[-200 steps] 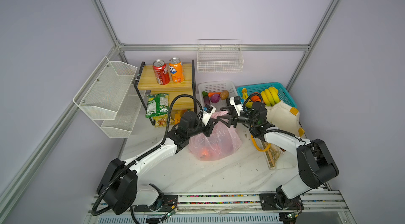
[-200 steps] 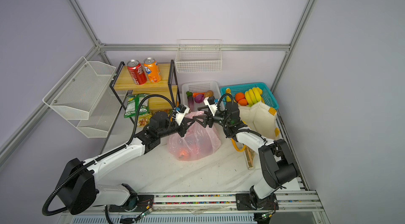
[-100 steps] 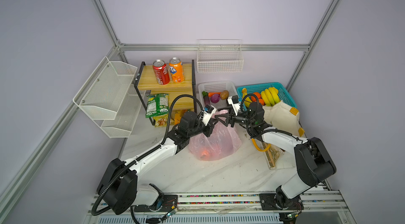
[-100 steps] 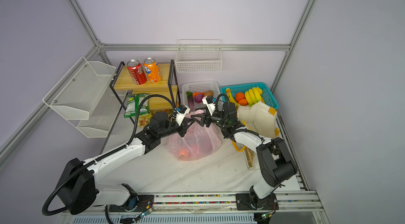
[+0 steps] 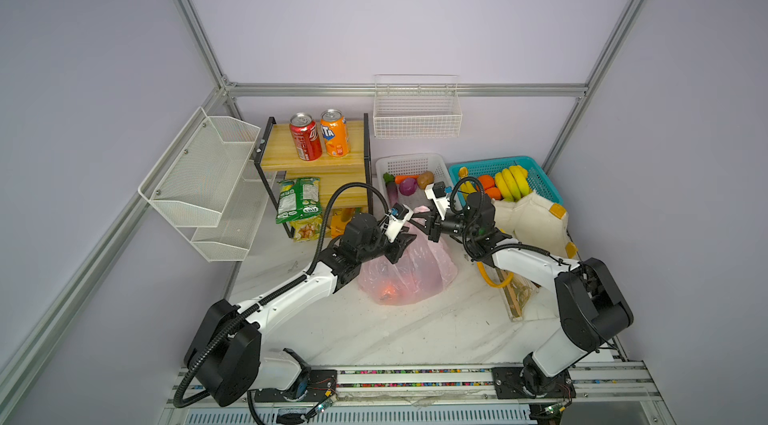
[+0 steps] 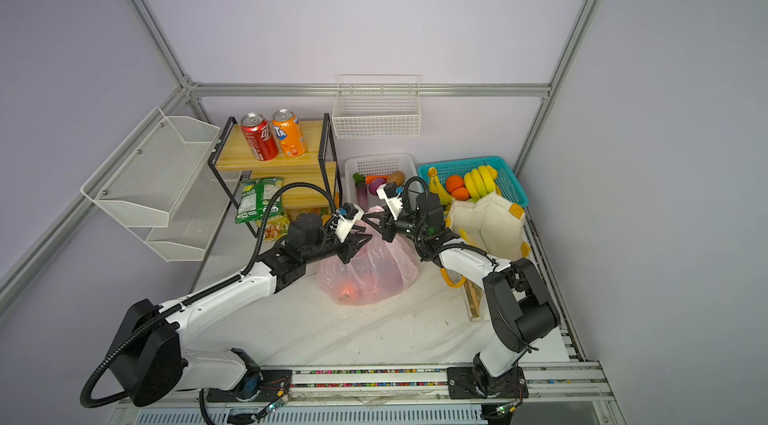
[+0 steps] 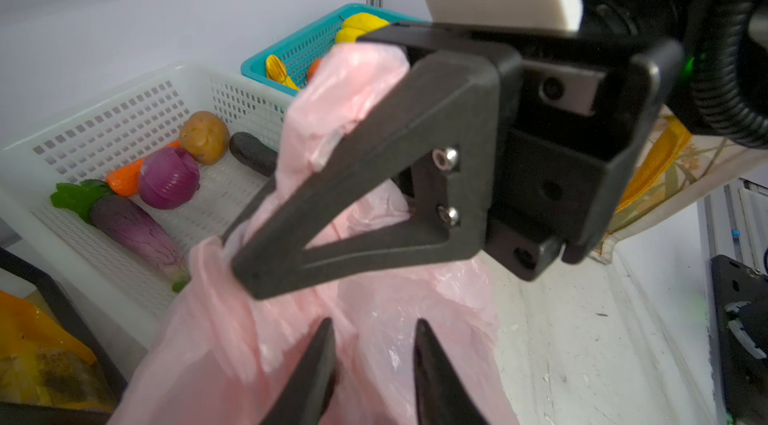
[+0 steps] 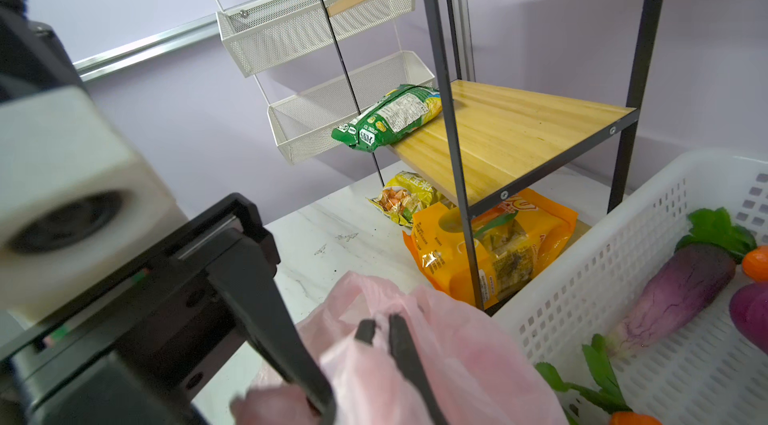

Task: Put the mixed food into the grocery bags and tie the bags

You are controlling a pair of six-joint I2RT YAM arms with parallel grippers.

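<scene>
Plainly, the right gripper (image 5: pixel 429 231) was pinched tight on a twisted handle of the pink bag (image 5: pixel 415 273), which sat on the table (image 5: pixel 395 335) just below both grippers with reddish food (image 5: pixel 388 290) showing through its wall. Close beside it, the left gripper (image 7: pixel 374 325) had its jaws spread apart over the bag's gathered plastic. Beyond the right gripper the eggplant (image 7: pixel 133 227) and purple onion (image 7: pixel 168 182) lay in the white basket (image 7: pixel 104 119), and the cream tote (image 5: pixel 528 223) stood just behind its arm

Lighting: bright, diffuse, overhead; shadows on the table (image 5: pixel 374 331) faint. Both top views stretch toward 10 and 2 o'clock. Wrist views blur nearest parts.
</scene>
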